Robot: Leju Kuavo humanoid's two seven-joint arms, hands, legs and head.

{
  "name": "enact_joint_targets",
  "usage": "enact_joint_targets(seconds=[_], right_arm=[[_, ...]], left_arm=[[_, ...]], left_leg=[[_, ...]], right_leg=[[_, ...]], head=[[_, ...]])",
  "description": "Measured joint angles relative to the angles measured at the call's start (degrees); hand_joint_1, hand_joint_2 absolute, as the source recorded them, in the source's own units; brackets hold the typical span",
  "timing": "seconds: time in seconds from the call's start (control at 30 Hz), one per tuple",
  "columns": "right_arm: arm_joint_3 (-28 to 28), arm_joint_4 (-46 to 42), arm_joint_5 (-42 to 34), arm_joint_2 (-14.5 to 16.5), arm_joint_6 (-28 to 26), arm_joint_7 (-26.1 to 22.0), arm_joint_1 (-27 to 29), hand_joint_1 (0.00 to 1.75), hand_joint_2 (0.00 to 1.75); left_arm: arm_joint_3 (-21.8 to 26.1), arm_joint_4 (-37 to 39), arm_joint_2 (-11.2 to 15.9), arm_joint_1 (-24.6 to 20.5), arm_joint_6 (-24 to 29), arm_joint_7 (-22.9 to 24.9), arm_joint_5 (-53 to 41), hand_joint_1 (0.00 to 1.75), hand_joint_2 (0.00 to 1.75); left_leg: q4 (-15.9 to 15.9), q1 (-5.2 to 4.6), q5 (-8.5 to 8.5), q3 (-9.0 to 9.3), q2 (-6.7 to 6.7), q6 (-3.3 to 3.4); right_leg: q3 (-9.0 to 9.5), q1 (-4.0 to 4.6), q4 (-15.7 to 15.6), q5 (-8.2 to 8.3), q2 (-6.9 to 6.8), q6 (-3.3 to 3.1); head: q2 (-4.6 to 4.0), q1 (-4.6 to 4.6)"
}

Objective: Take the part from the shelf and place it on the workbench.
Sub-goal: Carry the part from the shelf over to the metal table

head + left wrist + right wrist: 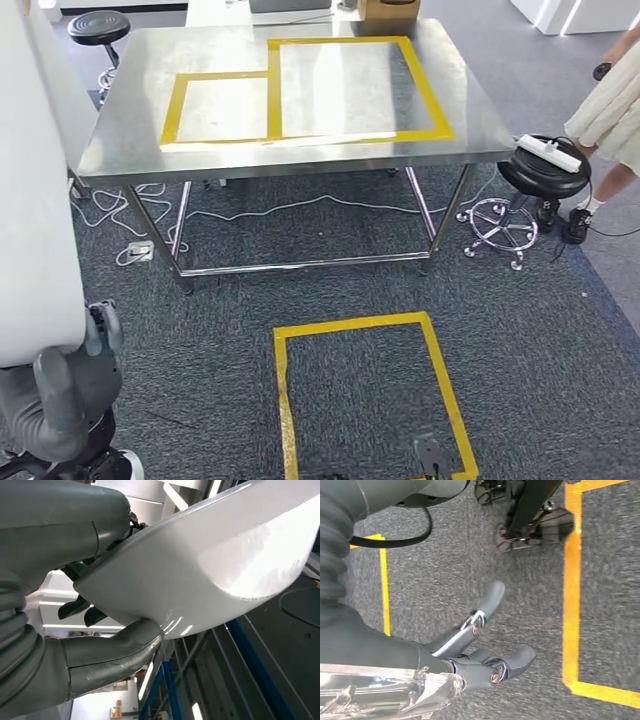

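At the near left, the left hand point(64, 385) grips the white part point(34, 180), a large curved shell rising along the left edge. In the left wrist view the thumb point(113, 655) presses under the part's point(211, 565) rim while the darker fingers point(81, 607) clamp its other face. Farther off stands the steel workbench point(136, 110) marked with yellow tape. The right hand point(478, 645) hangs over grey carpet point(444, 565), fingers apart, holding nothing.
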Motion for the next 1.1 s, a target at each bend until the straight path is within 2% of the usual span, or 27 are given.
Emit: enact_joint_targets(seconds=[0.03,0.07,0.1,0.13,0.17,0.23,0.27,0.3,0.37,0.4,0.43,0.47,0.53,0.6,0.67,0.7,0.77,0.8,0.87,0.9,0.93,0.97,1.03,1.07,1.1], right_arm=[[0.00,0.01,0.04,-0.04,-0.01,0.01,0.05,0.00,1.75],[0.01,0.01,0.08,-0.07,-0.01,0.04,0.06,0.00,1.75],[0.01,0.02,0.12,-0.08,-0.01,0.08,0.04,0.00,1.75],[0.01,0.02,0.16,-0.08,-0.01,0.12,0.01,0.00,1.75],[0.02,0.02,0.20,-0.09,-0.02,0.15,-0.08,0.00,1.75],[0.02,0.02,0.24,-0.15,-0.02,0.14,-0.19,0.00,1.75],[0.02,0.02,0.25,-0.18,-0.02,0.11,-0.25,0.00,1.75],[0.02,0.02,0.25,-0.20,-0.02,0.10,-0.30,0.00,1.75],[0.02,0.02,0.26,-0.23,-0.03,0.09,-0.36,0.00,1.75],[0.02,0.02,0.26,-0.25,-0.04,0.09,-0.35,0.00,1.75],[0.01,0.02,0.26,-0.27,-0.05,0.10,-0.34,0.00,1.75],[0.01,0.02,0.26,-0.28,-0.07,0.10,-0.33,0.00,1.75],[0.01,0.02,0.29,-0.30,-0.09,0.10,-0.36,0.00,1.75],[0.01,0.02,0.33,-0.30,-0.14,0.10,-0.35,0.00,1.75],[0.01,0.02,0.38,-0.30,-0.19,0.10,-0.28,0.00,1.75],[0.01,0.02,0.39,-0.30,-0.21,0.10,-0.28,0.00,1.75],[0.02,0.02,0.41,-0.32,-0.23,0.10,-0.32,0.00,1.75],[0.02,0.02,0.41,-0.34,-0.25,0.10,-0.32,0.00,1.75],[0.02,0.02,0.40,-0.37,-0.26,0.11,-0.22,0.00,1.75],[0.01,0.02,0.40,-0.38,-0.26,0.11,-0.15,0.00,1.75],[0.01,0.02,0.40,-0.39,-0.26,0.11,-0.12,0.00,1.75],[0.00,0.02,0.40,-0.42,-0.27,0.11,-0.11,0.00,1.75],[0.00,0.02,0.40,-0.49,-0.28,0.11,-0.12,0.00,1.75],[0.01,0.04,0.41,-0.50,-0.28,0.11,-0.16,0.00,1.75],[0.01,0.07,0.41,-0.49,-0.27,0.12,-0.19,0.00,1.75]], left_arm=[[0.01,0.01,0.01,0.00,0.00,-0.08,0.02,1.75,1.75],[0.01,0.02,0.02,-0.02,0.00,-0.20,0.06,1.75,1.75],[-0.01,0.02,0.03,-0.04,-0.03,-0.40,0.15,1.75,1.75],[-0.02,0.03,0.04,-0.06,-0.08,-0.63,0.24,1.75,1.75],[-0.04,0.03,0.05,-0.08,-0.15,-0.84,0.37,1.75,1.75],[-0.06,0.01,0.08,-0.09,-0.28,-1.09,0.57,1.75,1.75],[-0.06,0.01,0.09,-0.09,-0.34,-1.15,0.66,1.75,1.75],[-0.05,0.01,0.11,-0.10,-0.38,-1.24,0.75,1.75,1.75],[-0.03,0.02,0.13,-0.09,-0.42,-1.44,0.87,1.75,1.75],[-0.02,0.02,0.13,-0.09,-0.42,-1.51,0.93,1.75,1.75],[-0.01,0.02,0.13,-0.09,-0.42,-1.56,0.93,1.75,1.75],[-0.01,0.02,0.14,-0.09,-0.40,-1.56,0.80,1.75,1.75],[-0.02,0.01,0.14,-0.10,-0.29,-1.57,0.18,1.75,1.75],[-0.04,0.01,0.15,-0.12,-0.14,-1.62,-0.62,1.75,1.75],[-0.07,0.02,0.15,-0.14,-0.09,-1.67,-0.98,1.75,1.75],[-0.09,0.02,0.14,-0.15,-0.09,-1.69,-1.01,1.75,1.75],[-0.15,0.02,0.12,-0.21,-0.08,-1.71,-1.02,1.75,1.75],[-0.18,0.02,0.11,-0.24,-0.07,-1.72,-1.03,1.75,1.75],[-0.21,0.02,0.11,-0.26,-0.07,-1.72,-1.05,1.75,1.75],[-0.21,0.02,0.11,-0.26,-0.07,-1.72,-1.07,1.75,1.75],[-0.21,0.02,0.12,-0.26,-0.07,-1.72,-1.08,1.75,1.75],[-0.21,0.02,0.12,-0.26,-0.07,-1.72,-1.09,1.75,1.75],[-0.21,0.02,0.12,-0.26,-0.07,-1.72,-1.09,1.75,1.75],[-0.21,0.02,0.12,-0.27,-0.07,-1.72,-1.09,1.75,1.75],[-0.23,0.02,0.13,-0.29,-0.07,-1.70,-1.07,1.75,1.75]], left_leg=[[0.15,-0.01,-0.82,0.84,0.00,-0.32],[0.25,-0.09,-1.57,1.37,0.01,-0.66],[0.32,-0.18,-2.19,1.72,0.02,-1.00],[0.42,-0.27,-2.53,1.91,0.03,-1.32],[0.52,-0.28,-2.57,1.81,0.03,-1.61],[2.49,-0.23,-2.28,0.89,0.06,-2.19],[4.86,-0.19,-2.70,-0.54,0.08,-2.51],[8.12,-0.14,-3.81,-2.57,0.09,-2.80],[14.93,-0.04,-7.20,-7.42,0.11,-3.21],[16.89,-0.03,-8.06,-9.28,0.11,-3.26],[17.11,-0.02,-7.53,-10.29,0.11,-3.19],[15.38,-0.04,-5.64,-10.28,0.11,-3.02],[8.34,-0.16,-0.19,-8.23,0.23,-2.37],[2.90,-0.43,2.13,-6.55,0.41,-1.80],[1.69,-0.65,2.20,-6.39,0.38,-1.35],[1.51,-0.55,2.79,-6.29,0.34,-1.06],[1.08,-0.33,3.37,-5.92,0.32,-0.48],[0.89,-0.20,3.62,-5.75,0.35,-0.26],[0.90,-0.21,3.54,-5.68,0.36,0.02],[0.91,-0.22,3.50,-5.63,0.35,0.06],[0.92,-0.20,3.33,-5.54,0.30,0.06],[0.93,-0.16,3.03,-5.34,0.21,0.03],[1.00,-0.04,2.12,-4.59,0.07,-0.32],[1.11,-0.09,1.55,-4.22,0.03,-0.62],[1.19,-0.19,1.08,-3.91,0.03,-0.94]], right_leg=[[0.87,-0.05,-3.50,3.27,-0.14,0.00],[1.74,-0.06,-5.97,5.62,-0.22,-0.35],[2.15,-0.03,-7.24,7.41,-0.24,-0.84],[2.23,0.07,-7.43,8.03,-0.22,-1.50],[2.38,0.09,-7.26,7.78,-0.07,-2.12],[2.63,-0.08,-7.49,7.68,0.07,-2.77],[2.93,-0.20,-7.71,7.51,0.10,-3.04],[3.18,-0.25,-7.91,7.34,0.10,-3.26],[3.48,-0.27,-8.07,6.97,0.11,-3.54],[3.60,-0.26,-8.08,6.80,0.15,-3.57],[3.76,-0.24,-8.08,6.66,0.23,-3.56],[3.95,-0.22,-8.08,6.56,0.33,-3.51],[4.34,-0.15,-8.10,6.44,0.51,-3.35],[4.41,-0.04,-8.11,6.48,0.60,-2.85],[4.43,-0.02,-8.32,6.54,0.53,-2.04],[4.39,-0.07,-8.38,6.51,0.46,-1.65],[3.75,-0.10,-6.78,5.30,0.43,-1.02],[2.64,-0.10,-4.26,3.82,0.42,-0.78],[-0.59,-0.07,3.14,0.04,0.43,-0.46],[-2.02,-0.08,6.31,-1.15,0.42,-0.34],[-2.60,-0.09,7.71,-1.34,0.42,-0.26],[-1.97,-0.12,6.72,-0.39,0.40,-0.18],[2.12,-0.33,-0.42,2.84,0.34,0.13],[4.41,-0.42,-4.14,3.70,0.44,0.11],[5.98,-0.49,-6.56,3.90,0.53,-0.16]], head=[[-0.01,0.01],[-0.01,-0.02],[-0.01,-0.11],[-0.01,-0.20],[-0.01,-0.29],[0.00,-0.47],[0.00,-0.57],[0.00,-0.69],[0.00,-0.80],[0.00,-0.83],[0.00,-0.83],[0.00,-0.82],[-0.01,-0.82],[-0.01,-0.83],[-0.01,-0.81],[-0.01,-0.81],[-0.01,-0.69],[-0.01,-0.58],[-0.02,-0.30],[-0.02,-0.24],[-0.02,-0.20],[-0.02,-0.19],[-0.02,-0.19],[-0.02,-0.17],[-0.02,-0.23]])
